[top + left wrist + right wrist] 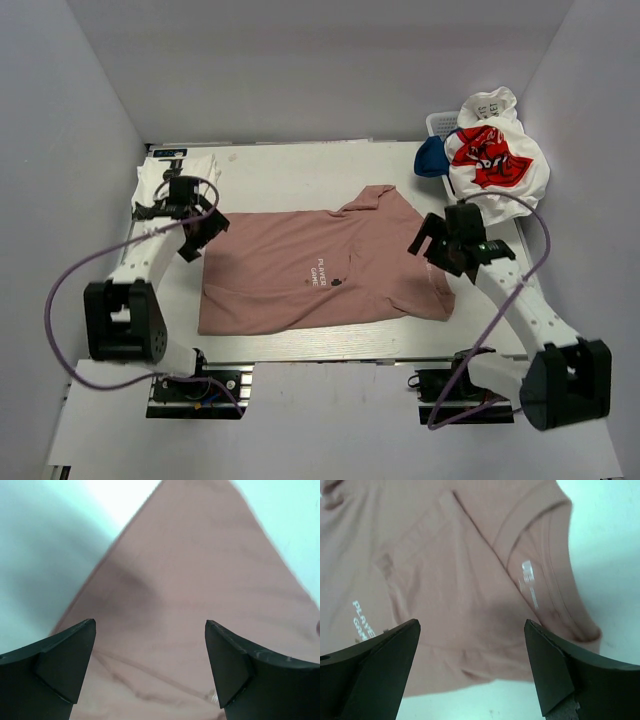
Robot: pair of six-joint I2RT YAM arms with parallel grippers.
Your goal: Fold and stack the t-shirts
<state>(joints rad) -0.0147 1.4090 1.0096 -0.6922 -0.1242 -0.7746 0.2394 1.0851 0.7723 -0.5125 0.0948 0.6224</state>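
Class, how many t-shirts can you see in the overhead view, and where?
4: pink t-shirt spread mid-table; white t-shirt far left; red-print t-shirt and navy t-shirt heaped on the basket, far right. Others may lie hidden beneath.

Matt pink cloth t-shirt [330, 270] lies on smooth white table [300, 165].

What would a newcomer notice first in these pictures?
A pink tee lies spread across the middle of the table, the left arm over one end and the right arm over the other, jaws open. At the far right corner a white tee with red print is heaped on a basket.
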